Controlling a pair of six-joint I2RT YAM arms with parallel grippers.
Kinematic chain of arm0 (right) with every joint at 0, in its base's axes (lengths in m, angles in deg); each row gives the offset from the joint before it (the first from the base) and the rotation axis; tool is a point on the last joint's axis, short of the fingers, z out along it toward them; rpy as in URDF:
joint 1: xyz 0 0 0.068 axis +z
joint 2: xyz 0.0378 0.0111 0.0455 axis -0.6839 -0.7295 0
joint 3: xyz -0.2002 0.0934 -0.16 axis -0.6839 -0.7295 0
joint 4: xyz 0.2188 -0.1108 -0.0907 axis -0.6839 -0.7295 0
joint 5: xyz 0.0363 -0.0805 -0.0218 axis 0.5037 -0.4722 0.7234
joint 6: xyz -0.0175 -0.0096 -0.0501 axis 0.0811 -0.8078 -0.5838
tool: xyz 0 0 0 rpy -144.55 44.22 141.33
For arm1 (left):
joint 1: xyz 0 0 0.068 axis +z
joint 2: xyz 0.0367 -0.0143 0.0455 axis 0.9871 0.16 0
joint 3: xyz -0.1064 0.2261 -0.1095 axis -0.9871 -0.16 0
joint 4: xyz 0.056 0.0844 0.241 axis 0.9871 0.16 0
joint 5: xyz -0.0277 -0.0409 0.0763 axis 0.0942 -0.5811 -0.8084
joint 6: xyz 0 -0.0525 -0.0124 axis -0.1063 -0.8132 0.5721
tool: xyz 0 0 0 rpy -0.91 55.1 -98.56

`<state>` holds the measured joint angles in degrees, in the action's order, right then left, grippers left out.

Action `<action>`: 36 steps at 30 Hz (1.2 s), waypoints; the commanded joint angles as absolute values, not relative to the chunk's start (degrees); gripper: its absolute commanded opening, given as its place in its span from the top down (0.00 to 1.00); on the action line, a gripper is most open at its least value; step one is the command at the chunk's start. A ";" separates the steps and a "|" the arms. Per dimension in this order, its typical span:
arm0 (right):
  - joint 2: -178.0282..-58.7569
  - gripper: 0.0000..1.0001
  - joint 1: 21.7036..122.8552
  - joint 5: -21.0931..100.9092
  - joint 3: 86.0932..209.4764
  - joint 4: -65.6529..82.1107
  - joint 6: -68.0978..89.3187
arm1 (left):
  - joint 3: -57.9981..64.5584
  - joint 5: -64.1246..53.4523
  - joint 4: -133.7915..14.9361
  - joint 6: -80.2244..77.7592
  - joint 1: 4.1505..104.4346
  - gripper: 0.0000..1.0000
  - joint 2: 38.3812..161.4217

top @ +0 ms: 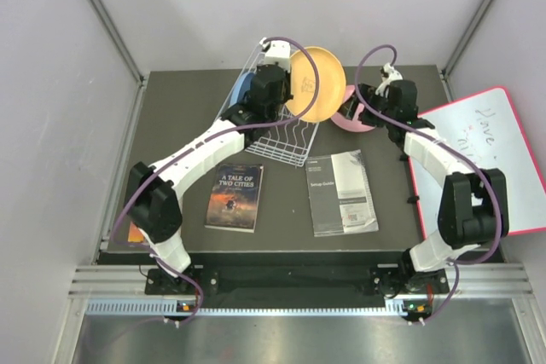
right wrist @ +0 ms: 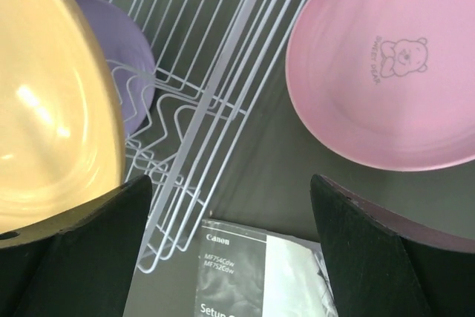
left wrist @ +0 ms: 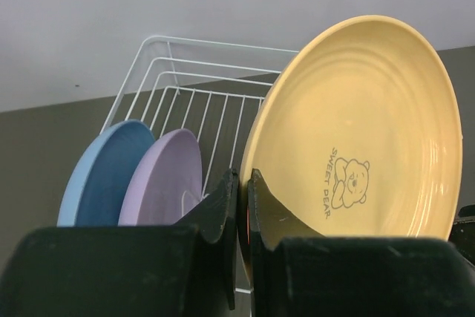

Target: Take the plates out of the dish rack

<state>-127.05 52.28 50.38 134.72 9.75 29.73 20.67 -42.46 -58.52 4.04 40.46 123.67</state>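
My left gripper (left wrist: 243, 176) is shut on the rim of the orange-tan plate (left wrist: 364, 131) and holds it tilted above the white wire dish rack (left wrist: 215, 53). The light blue plate (left wrist: 100, 180) and the lilac plate (left wrist: 167, 180) stand upright in the rack to its left. In the top view the orange-tan plate (top: 316, 83) hangs over the rack's (top: 286, 147) right side, with my left gripper (top: 286, 95) on its edge. The pink plate (right wrist: 386, 64) lies flat on the table right of the rack. My right gripper (right wrist: 230, 183) is open and empty beside it.
A Canon setup guide (top: 341, 192) lies in front of the rack, and a book (top: 235, 196) lies to its left. A whiteboard (top: 482, 155) leans over the table's right edge. Grey walls close in the back and sides.
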 commanded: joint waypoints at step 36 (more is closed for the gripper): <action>-125.55 0.40 53.96 49.58 134.20 20.34 32.36 | 16.63 -32.06 -60.93 -7.06 42.12 1.00 120.92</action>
<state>-125.03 53.17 49.35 131.39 16.59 32.46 17.87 -33.78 -55.89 -5.42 42.07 125.99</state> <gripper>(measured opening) 0.700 0.081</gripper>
